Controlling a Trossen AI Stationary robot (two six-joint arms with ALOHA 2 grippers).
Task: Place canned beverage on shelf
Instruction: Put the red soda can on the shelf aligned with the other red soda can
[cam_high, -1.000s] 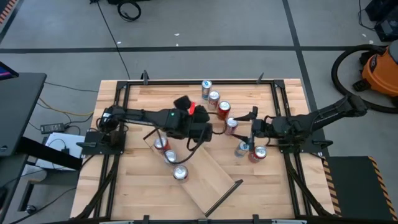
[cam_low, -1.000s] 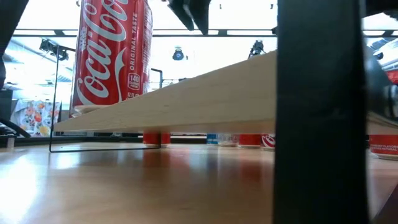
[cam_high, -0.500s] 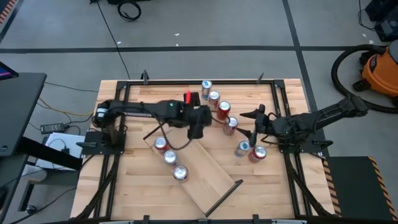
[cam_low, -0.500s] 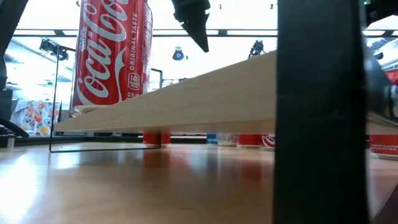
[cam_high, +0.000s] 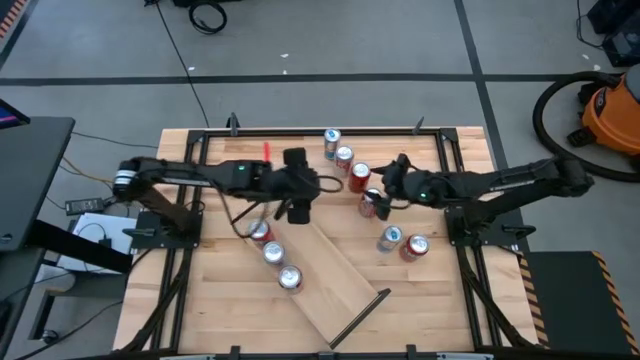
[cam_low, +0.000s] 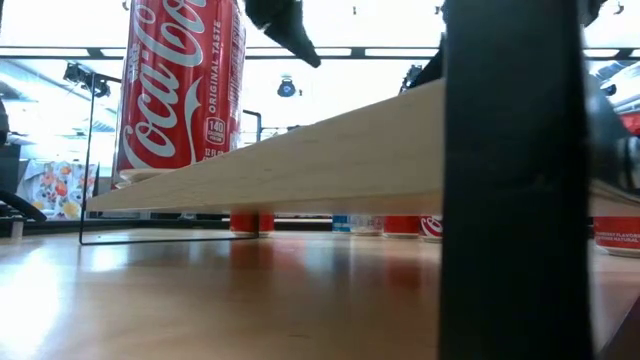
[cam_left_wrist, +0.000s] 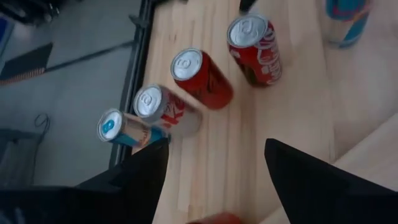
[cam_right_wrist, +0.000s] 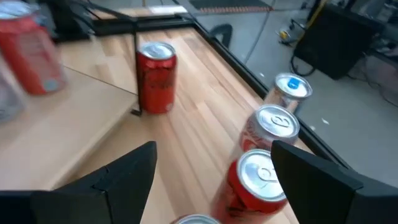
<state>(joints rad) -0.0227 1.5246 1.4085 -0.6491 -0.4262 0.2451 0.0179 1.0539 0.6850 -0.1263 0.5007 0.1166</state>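
Two dark robot arms reach inward over a wooden table (cam_high: 200, 300) from its left and right edges. The left arm stretches level toward the middle, its wrist bent so the left gripper (cam_high: 298, 212) points down, fingers (cam_left_wrist: 308, 177) parted with nothing between them. The right arm (reaching in from a base by the right edge) holds the right gripper (cam_high: 385, 178) well above the table's far-middle, fingers (cam_right_wrist: 314, 168) spread and empty.

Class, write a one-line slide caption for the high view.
Three cans stand on the pale wooden shelf plank; both dark robot arms reach toward cans on the slatted wooden tabletop.
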